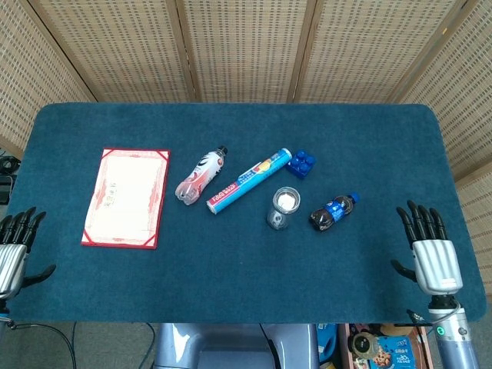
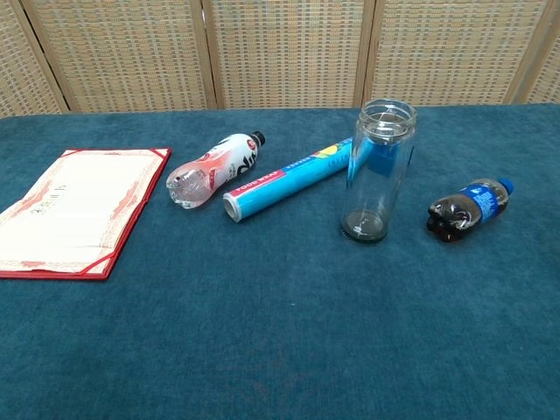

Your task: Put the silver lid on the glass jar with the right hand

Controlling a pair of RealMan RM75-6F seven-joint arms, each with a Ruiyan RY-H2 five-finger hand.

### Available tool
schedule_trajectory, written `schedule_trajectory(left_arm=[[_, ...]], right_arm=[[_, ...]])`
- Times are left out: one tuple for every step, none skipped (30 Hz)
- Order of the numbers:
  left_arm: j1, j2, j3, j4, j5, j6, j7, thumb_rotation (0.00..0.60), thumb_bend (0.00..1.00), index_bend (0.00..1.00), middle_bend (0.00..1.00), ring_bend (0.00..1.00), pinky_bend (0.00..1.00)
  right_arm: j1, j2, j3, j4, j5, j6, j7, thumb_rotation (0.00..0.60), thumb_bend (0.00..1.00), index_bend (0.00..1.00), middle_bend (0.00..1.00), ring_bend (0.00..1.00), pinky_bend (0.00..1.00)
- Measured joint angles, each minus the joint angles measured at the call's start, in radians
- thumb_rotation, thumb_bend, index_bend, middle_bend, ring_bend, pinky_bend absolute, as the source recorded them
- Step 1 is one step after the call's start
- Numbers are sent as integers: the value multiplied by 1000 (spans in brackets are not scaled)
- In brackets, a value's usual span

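The glass jar (image 1: 284, 206) stands upright near the middle of the blue table, and in the chest view the jar (image 2: 378, 171) has an open mouth with nothing on it. No silver lid shows in either view. My right hand (image 1: 434, 257) hovers over the table's front right corner, far to the right of the jar, fingers spread and holding nothing. At the table's front left edge, my left hand (image 1: 11, 250) is also empty with its fingers apart. The chest view shows neither hand.
A small cola bottle (image 1: 333, 211) lies just right of the jar. A blue tube (image 1: 250, 181), a blue brick (image 1: 301, 163) and a red-and-white bottle (image 1: 200, 175) lie behind and left of it. A red-framed certificate (image 1: 127, 197) lies at the left. Wicker screens stand behind.
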Motion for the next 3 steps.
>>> schedule_trajectory(left_arm=[[0,0,0,1,0,-1,0,600,203,0,0,0,0],[0,0,0,1,1,-1,1,600,203,0,0,0,0],[0,-1,0,1,1,-1,2,600,203,0,0,0,0]], right_arm=[[-7,-4,0,10,-5,3,10,600,0,0,0,0,0],[-12,-7,1,17,-9,5,18,600,0,0,0,0,0],[-19,-11,3,23,-14,4,25,600,0,0,0,0,0]])
